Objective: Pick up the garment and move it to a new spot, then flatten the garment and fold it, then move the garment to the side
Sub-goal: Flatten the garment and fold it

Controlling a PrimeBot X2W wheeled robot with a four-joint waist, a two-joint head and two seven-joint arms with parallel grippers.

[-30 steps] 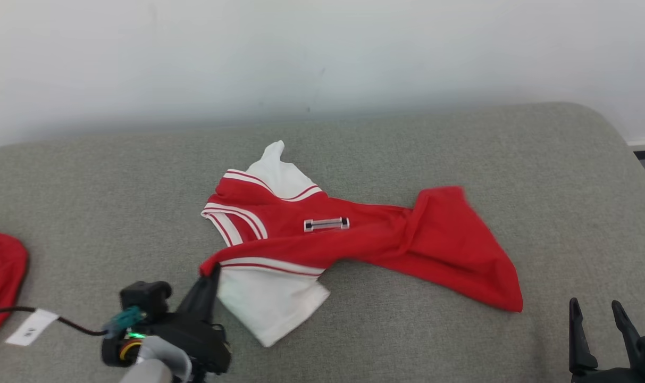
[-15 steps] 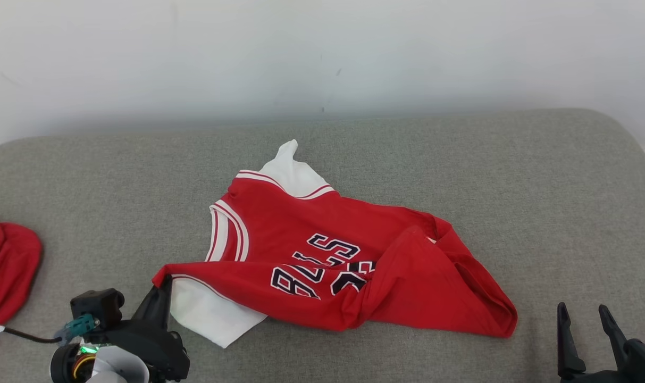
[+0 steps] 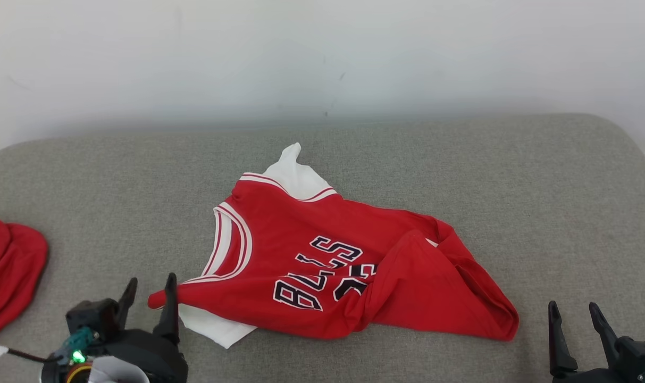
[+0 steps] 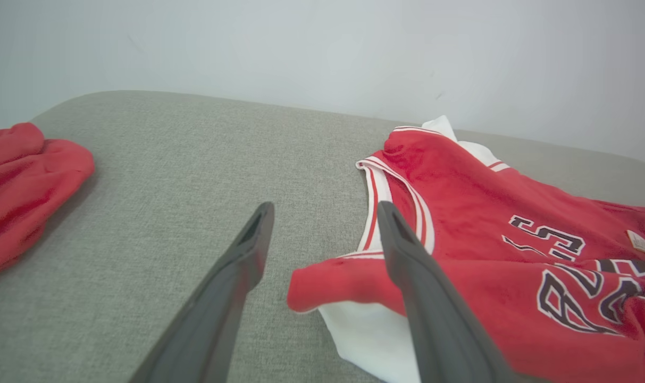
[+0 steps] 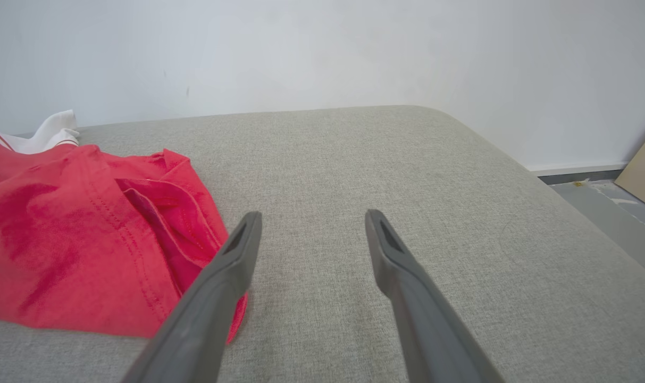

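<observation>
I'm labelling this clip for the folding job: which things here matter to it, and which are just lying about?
Part of the job: red jersey, crumpled on the grey cushion; left gripper, open at its shoulder strap; right gripper, open, apart from it.
Lying about: red cloth at the cushion's left edge.

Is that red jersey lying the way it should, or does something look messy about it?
It looks messy. The jersey lies crumpled on the grey cushion: its right end is folded back over itself, hiding part of the black lettering, and a white layer pokes out beneath its near left corner.
</observation>
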